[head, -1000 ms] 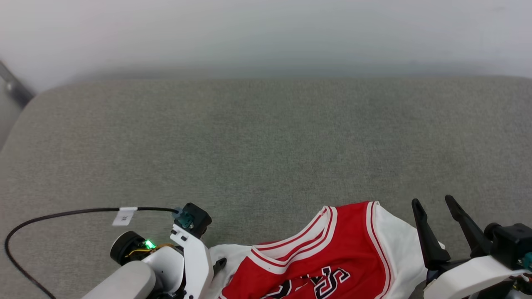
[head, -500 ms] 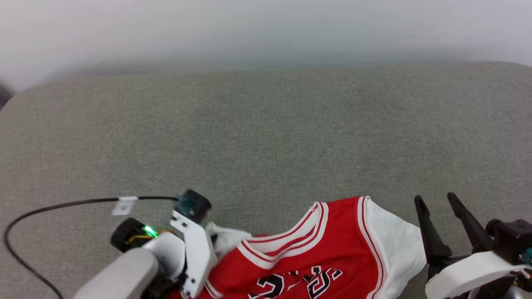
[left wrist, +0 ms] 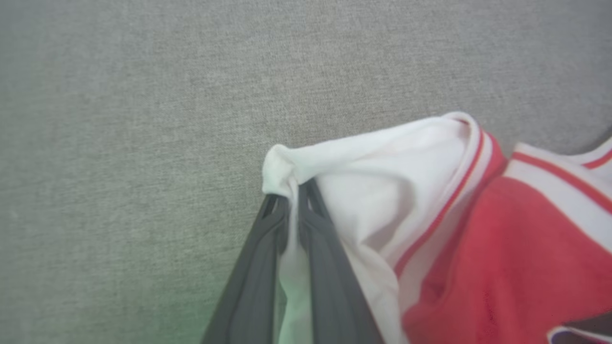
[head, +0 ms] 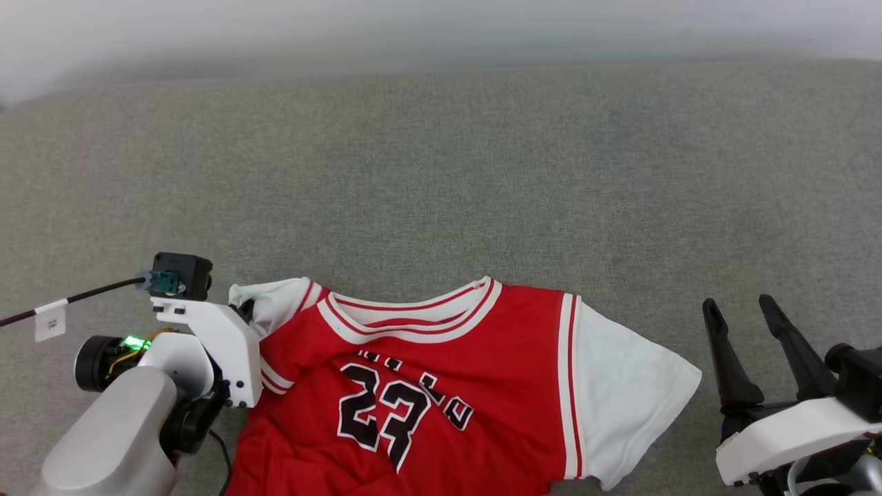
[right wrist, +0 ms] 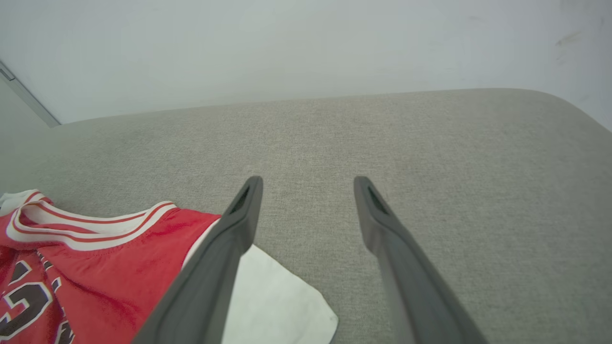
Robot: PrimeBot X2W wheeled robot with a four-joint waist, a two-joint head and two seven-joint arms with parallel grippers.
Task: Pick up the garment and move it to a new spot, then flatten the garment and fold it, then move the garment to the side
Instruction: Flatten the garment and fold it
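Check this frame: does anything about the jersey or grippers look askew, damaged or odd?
The garment lies crooked on the grey surface: one white sleeve is bunched into a peak, pinched in the shut left gripper, while the other sleeve lies flat near the open right gripper. No damage visible.

In the head view the garment (head: 482, 386) is cut off below its number by the bottom edge, and the lettering above that number is creased beyond reading. The fingers of the left hand (left wrist: 292, 196) are mostly hidden there behind its own white wrist. Beside the right hand (right wrist: 308, 184), part of the white sleeve is covered by one finger.
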